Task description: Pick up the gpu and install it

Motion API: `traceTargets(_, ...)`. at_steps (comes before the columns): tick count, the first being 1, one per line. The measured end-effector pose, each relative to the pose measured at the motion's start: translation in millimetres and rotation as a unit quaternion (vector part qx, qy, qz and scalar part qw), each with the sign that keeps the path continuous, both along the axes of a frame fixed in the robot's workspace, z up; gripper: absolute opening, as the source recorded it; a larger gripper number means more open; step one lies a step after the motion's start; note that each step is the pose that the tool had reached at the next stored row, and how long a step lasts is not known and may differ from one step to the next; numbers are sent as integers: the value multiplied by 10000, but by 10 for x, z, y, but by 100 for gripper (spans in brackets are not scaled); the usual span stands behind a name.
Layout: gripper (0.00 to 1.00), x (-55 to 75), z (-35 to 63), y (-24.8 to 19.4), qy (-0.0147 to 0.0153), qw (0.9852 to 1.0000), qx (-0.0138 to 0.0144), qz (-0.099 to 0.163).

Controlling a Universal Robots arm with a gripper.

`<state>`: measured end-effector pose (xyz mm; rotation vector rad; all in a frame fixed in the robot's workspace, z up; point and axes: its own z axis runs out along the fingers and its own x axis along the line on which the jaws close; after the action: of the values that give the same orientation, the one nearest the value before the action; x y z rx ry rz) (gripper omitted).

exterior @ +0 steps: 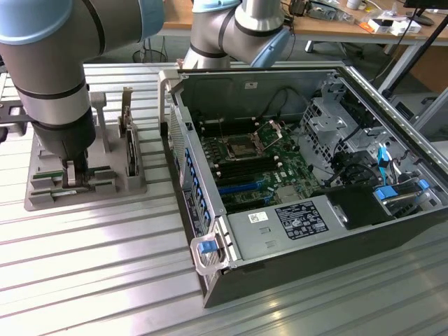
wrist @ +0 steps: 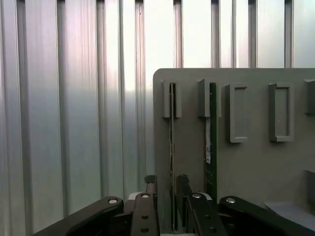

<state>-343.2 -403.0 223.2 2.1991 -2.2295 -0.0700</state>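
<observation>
Gpu on edge in holder slot.
Gpu (wrist: pixel 172 137): long, thin stick, seen edge-on as a narrow line with a greenish tint. It stands on its long edge in a slot of the gray holder (wrist: pixel 256 167), its middle between the spread fingers of the gripper (wrist: pixel 167 186); contact not clear.

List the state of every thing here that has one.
gpu: on edge in its holder slot, not gripped.
fingers: open, either side of the gpu.
second green board: on edge in the next slot.
bracketed card: upright in the holder.
computer case: open, motherboard exposed.
</observation>
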Motion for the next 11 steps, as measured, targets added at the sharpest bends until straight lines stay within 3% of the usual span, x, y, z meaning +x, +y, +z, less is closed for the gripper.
traceTargets(4, 30, -103, -37, 88, -4, 10000, 0, 0)
traceTargets(11, 30, -117, -135, 85, -5, 10000, 0, 0)
